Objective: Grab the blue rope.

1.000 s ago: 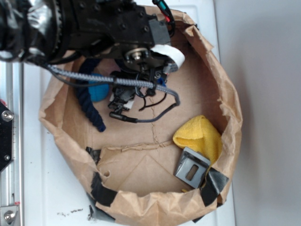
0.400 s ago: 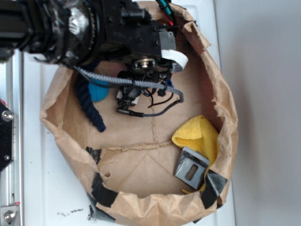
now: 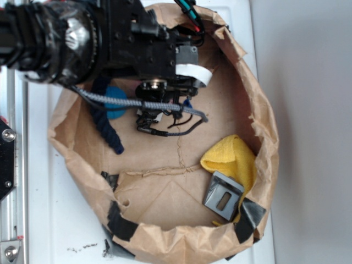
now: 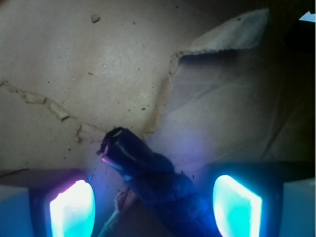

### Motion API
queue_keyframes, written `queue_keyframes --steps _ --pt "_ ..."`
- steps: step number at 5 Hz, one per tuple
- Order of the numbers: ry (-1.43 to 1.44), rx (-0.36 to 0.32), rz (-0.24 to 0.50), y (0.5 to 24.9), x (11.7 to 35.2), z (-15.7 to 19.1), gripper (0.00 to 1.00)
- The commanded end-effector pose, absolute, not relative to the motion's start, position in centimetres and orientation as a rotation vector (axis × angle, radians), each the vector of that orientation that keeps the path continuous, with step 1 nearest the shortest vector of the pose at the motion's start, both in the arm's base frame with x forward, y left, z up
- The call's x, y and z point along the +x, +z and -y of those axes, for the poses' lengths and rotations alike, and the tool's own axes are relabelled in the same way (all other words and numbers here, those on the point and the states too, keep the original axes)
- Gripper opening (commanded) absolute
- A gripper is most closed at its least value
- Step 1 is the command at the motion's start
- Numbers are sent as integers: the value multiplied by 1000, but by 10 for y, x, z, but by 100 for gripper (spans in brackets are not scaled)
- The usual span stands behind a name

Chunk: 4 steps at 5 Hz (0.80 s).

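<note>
Although the exterior view hides the fingertips under the black arm, the wrist view shows the gripper (image 4: 155,202) with its 2 glowing pads (image 4: 71,207) spread apart, 1 at each lower corner, closed on nothing. Between them lies the thick dark navy twisted rope (image 4: 158,182), its glossy sealed end pointing up and left onto the brown paper floor; the strand runs down toward the camera through the gap, nearer the left pad at its tip and crossing toward the middle lower down. Whether the pads touch it yet I cannot tell; they appear to stand clear on both sides.

From the exterior view, the same rope (image 3: 104,124) shows as a dark curved length at the left inside of the crumpled brown paper bag nest (image 3: 264,115), its lower end free near the bag's left wall, the upper part lost under the arm. A bright blue ball (image 3: 114,104) sits just beside it, partly covered by the robot's grey braided cable (image 3: 126,102). Well apart, at the lower right, rest a folded yellow cloth (image 3: 234,157) and a grey metal bracket with a slot (image 3: 223,195).

My reading is that the approach is finished and the grasp itself is the step in hand. The next move calls for closing the jaws squarely on the strand, perhaps after settling slightly lower, then lifting.
</note>
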<state>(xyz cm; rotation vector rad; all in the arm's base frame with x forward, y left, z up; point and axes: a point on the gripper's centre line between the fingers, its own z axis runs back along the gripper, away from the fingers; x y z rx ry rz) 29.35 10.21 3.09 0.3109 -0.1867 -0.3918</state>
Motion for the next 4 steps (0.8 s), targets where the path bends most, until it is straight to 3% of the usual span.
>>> queue_keyframes --steps 1,4 --pt "-352 295 211 20 300 -93 0" --pt "-336 261 213 30 301 -95 0"
